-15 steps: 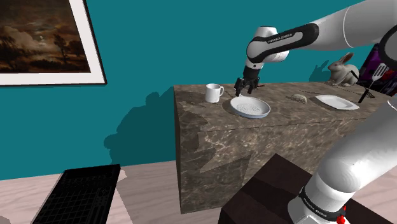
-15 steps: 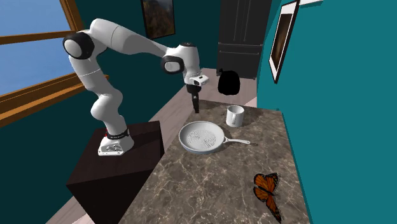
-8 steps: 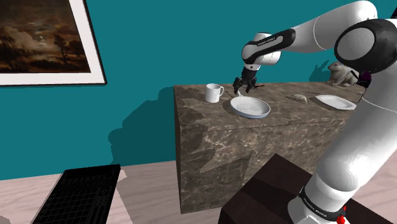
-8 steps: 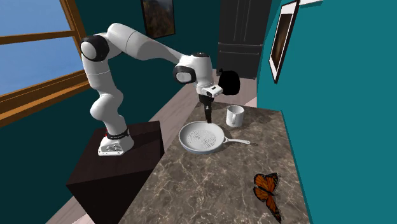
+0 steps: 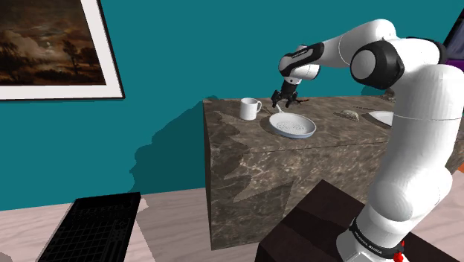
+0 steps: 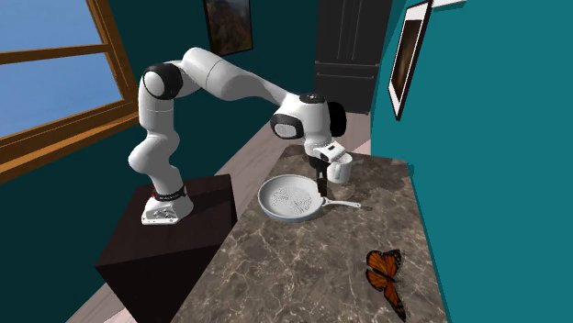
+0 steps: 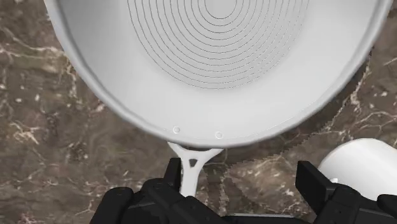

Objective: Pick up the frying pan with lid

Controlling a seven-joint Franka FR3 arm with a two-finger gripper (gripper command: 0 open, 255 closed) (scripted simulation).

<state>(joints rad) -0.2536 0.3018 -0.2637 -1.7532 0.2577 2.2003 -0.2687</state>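
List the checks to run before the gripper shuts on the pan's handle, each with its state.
1. Fingers open: ok; the gripper stands wide apart.
2. The handle is between the fingers: ok.
3. The handle is centred: not ok; it lies close by one finger.
4. The mug is clear of the other finger: cannot tell; it is close beside it.
5. The pan sits flat on the counter: ok.
6. Fingers down at handle height: cannot tell.

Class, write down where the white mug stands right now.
In the shoulder view, the white mug stands on the marble counter near its left corner, just left of the white frying pan and the hand.
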